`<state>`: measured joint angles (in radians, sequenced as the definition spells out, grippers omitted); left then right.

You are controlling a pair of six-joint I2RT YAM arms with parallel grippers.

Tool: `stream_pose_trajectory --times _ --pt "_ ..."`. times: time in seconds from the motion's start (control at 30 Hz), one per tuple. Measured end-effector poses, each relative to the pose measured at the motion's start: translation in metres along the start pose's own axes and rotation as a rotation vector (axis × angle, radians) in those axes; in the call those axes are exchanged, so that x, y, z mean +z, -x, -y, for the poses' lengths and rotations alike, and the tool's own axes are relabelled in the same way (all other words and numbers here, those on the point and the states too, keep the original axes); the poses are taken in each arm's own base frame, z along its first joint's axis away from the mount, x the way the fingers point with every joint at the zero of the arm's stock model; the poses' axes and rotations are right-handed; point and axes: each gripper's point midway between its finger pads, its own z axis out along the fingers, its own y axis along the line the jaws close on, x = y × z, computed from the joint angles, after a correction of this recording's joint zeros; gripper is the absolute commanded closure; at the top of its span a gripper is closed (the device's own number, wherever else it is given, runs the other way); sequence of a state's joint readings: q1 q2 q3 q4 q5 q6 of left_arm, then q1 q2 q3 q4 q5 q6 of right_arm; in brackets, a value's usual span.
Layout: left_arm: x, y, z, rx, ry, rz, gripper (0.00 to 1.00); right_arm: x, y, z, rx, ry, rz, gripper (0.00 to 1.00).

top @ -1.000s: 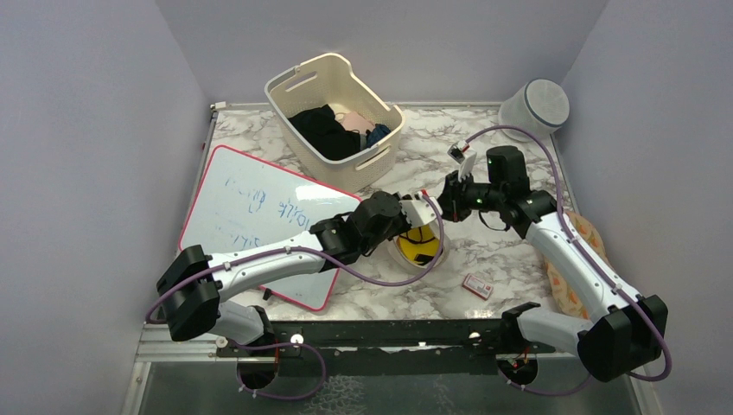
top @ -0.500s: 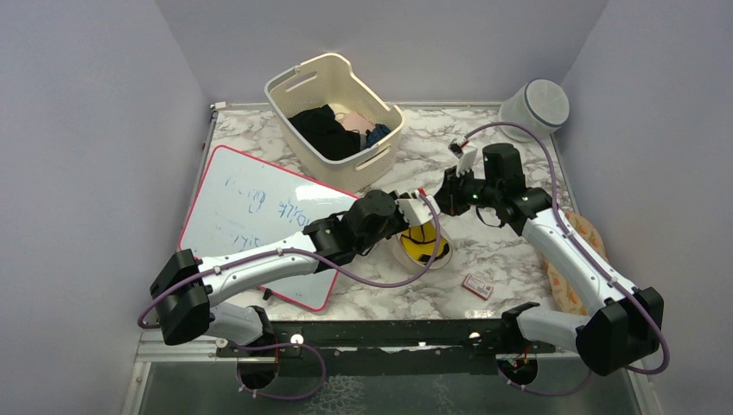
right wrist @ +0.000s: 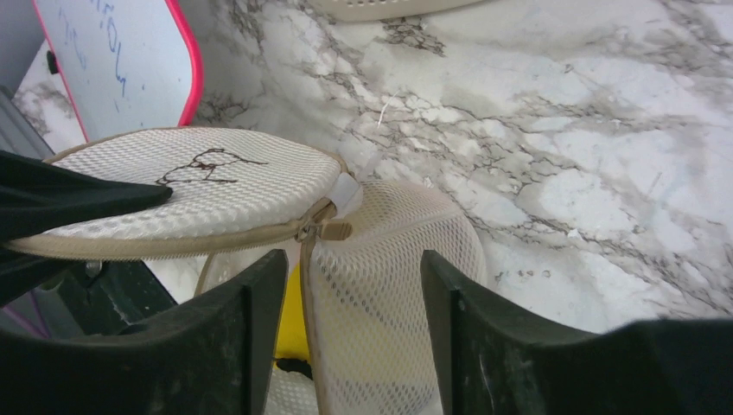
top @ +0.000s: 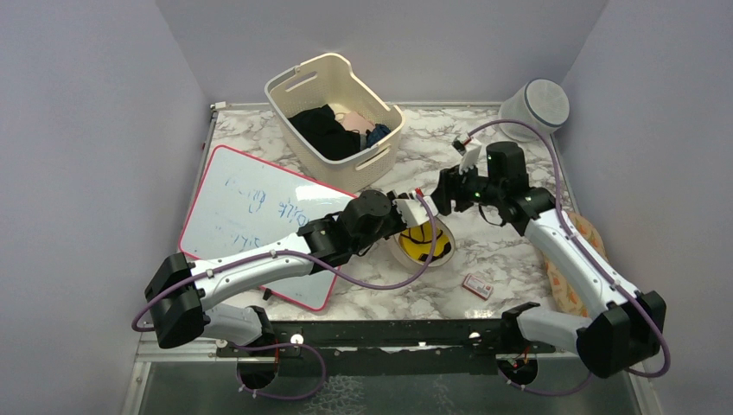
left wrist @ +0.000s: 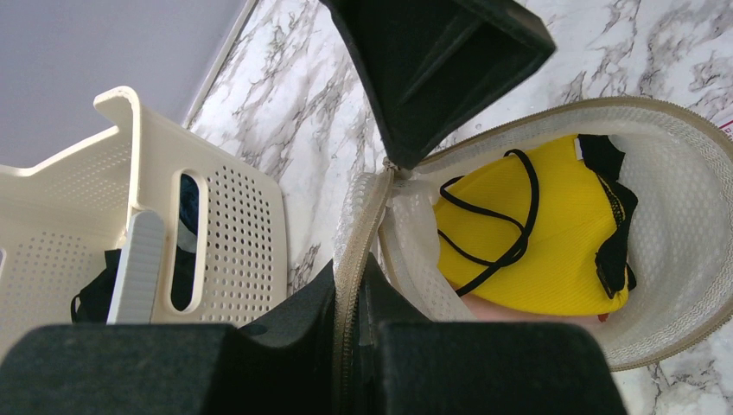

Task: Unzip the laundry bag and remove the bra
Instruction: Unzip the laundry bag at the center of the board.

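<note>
The cream mesh laundry bag sits unzipped mid-table, its lid with the printed bra outline lifted like a flap. My left gripper is shut on the lid's zipper edge and holds it up. Inside lies the yellow bra with black straps, also seen from above as the bra. My right gripper is open, its fingers straddling the bag's mesh wall just below the zipper pull, gripping nothing. In the top view the right gripper is just right of the left gripper.
A cream slotted basket holding dark clothes stands behind the bag. A whiteboard lies to the left under the left arm. A white-grey cylinder is at the back right, a small red packet at the front, orange cloth at the right edge.
My right gripper has opened and let go of the zipper pull. The left gripper has drawn the held lid slightly left and up.
</note>
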<state>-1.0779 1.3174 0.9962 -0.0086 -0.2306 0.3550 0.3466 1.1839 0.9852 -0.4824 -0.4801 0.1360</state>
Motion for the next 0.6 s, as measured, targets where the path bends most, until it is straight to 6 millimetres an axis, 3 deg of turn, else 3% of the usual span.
stream_pose_trajectory --times 0.13,0.27,0.6 --pt "-0.001 0.001 0.0 -0.001 -0.002 0.004 1.0 -0.021 0.018 -0.005 -0.085 -0.025 0.099 0.31" --pt "-0.001 0.001 0.0 -0.001 -0.003 0.004 1.0 -0.028 0.035 -0.018 -0.212 0.033 0.252 0.29" --pt "-0.001 0.001 0.0 -0.001 -0.002 0.004 1.0 -0.014 0.006 -0.043 -0.515 0.26 0.429 0.33"
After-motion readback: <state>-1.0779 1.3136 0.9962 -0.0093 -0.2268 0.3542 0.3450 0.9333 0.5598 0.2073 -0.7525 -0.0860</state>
